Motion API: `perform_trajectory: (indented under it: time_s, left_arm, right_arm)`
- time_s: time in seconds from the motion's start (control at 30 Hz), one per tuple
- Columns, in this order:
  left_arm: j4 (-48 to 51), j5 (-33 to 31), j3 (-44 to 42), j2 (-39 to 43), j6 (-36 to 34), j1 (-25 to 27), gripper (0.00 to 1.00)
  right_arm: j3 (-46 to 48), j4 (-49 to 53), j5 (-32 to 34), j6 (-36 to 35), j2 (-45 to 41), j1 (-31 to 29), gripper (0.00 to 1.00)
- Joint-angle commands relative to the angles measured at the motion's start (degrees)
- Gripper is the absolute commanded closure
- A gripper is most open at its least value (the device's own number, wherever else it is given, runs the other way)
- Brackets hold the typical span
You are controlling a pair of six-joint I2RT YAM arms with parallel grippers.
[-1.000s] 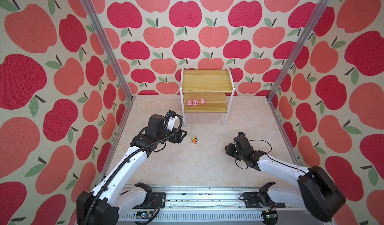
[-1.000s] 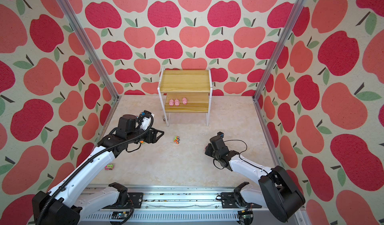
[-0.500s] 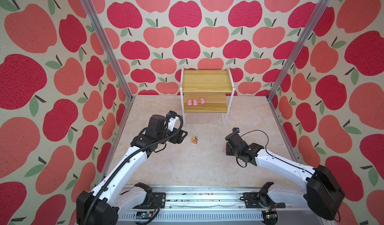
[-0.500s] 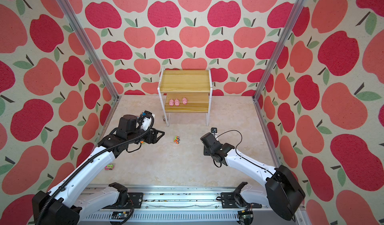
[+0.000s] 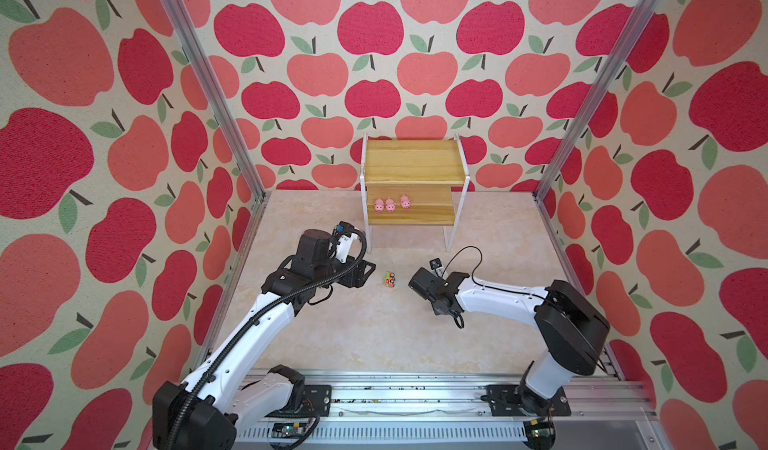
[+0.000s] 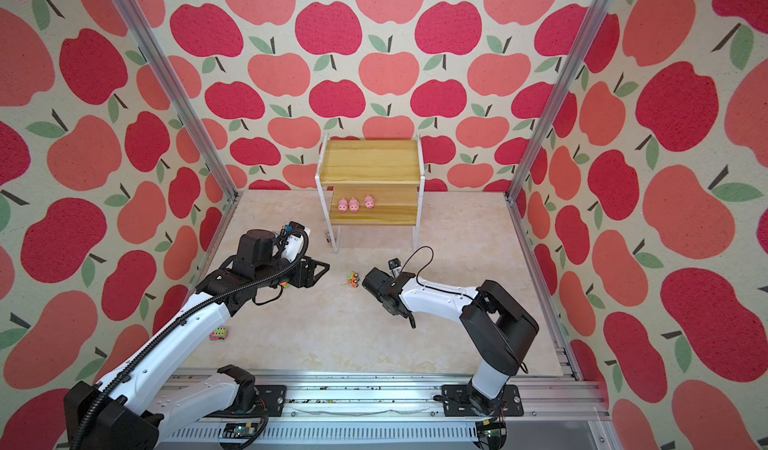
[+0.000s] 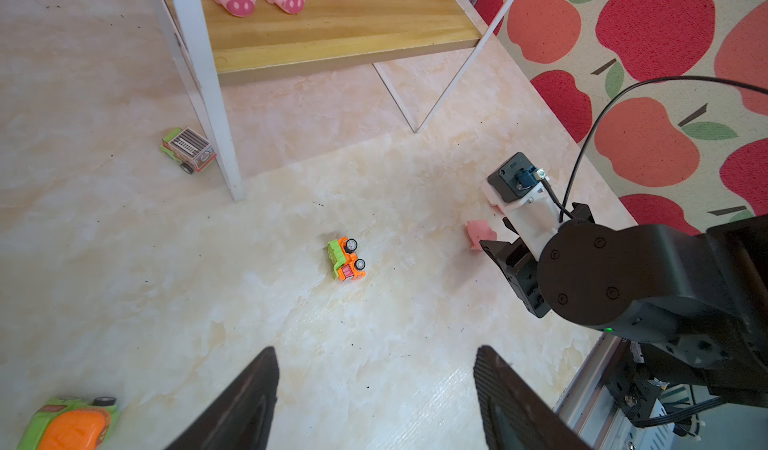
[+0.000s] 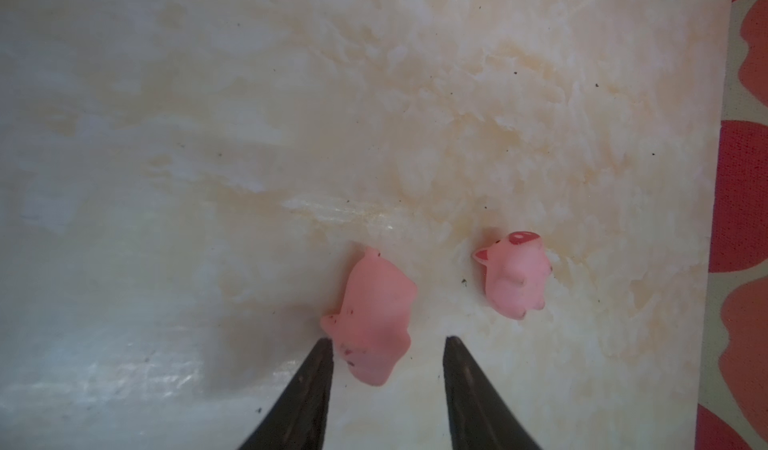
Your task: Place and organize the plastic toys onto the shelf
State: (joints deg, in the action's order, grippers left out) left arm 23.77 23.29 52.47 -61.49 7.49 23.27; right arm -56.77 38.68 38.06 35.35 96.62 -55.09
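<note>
Right gripper [image 8: 386, 342] stands open, low over the floor [image 8: 291, 136] — one pink pig [image 8: 374, 323] lies between its fingertips, with a gap on one side. A second pig [image 8: 515, 277] lies just outside the jaws. Left gripper [image 7: 376, 356] gapes wide, holding nothing; ahead of it an orange-and-green truck [image 7: 347, 259] lies tipped on its side. Farther on — the shelf [image 5: 409, 219], three pigs [image 5: 390, 205] on its lower board.

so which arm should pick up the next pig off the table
Right. Its open fingers straddle a pig lying on the table, with another pig beside it. The left arm's fingers hover farther off, nearer the orange truck.
</note>
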Motion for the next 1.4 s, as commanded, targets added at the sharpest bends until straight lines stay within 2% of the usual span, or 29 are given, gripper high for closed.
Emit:
perform_trajectory:
  time_s: [0.0,0.27,0.47,0.6,0.73,1.03,1.23,1.37]
  left_arm:
    - [-0.58,-0.48,0.35,0.41,-1.42,0.29,0.23]
    - [-0.57,-0.67,0.35,0.23,-1.51,0.29,0.23]
    - [-0.48,-0.69,0.39,-0.01,-1.51,0.29,0.23]
    - [-0.55,-0.77,0.42,-0.03,-1.57,0.29,0.23]
    - [-0.49,-0.75,0.38,-0.12,-1.6,0.29,0.23]
    - [-0.48,-0.68,0.35,0.15,-1.51,0.38,0.23]
    - [-0.5,-0.78,0.35,0.41,-1.6,0.37,0.23]
    - [-0.65,-0.66,0.33,0.24,-1.6,0.38,0.23]
  right_arm:
    - [-0.79,1.3,0.62,-1.18,1.27,0.75,0.61]
    - [1.98,-4.31,-4.18,-2.89,-0.3,3.27,0.89]
    - [6.53,-11.87,-9.51,-5.5,-8.08,4.49,0.98]
    - [9.17,-18.69,-15.01,-5.4,-13.29,4.69,0.98]
    - [12.09,-27.72,-21.82,-2.15,-15.58,5.24,0.97]
    - [19.39,-46.58,-37.9,8.28,-10.58,11.92,0.96]
    - [22.73,-50.97,-41.85,9.21,-8.12,15.88,0.9]
    - [22.46,-46.59,-38.8,5.49,-10.93,16.14,0.76]
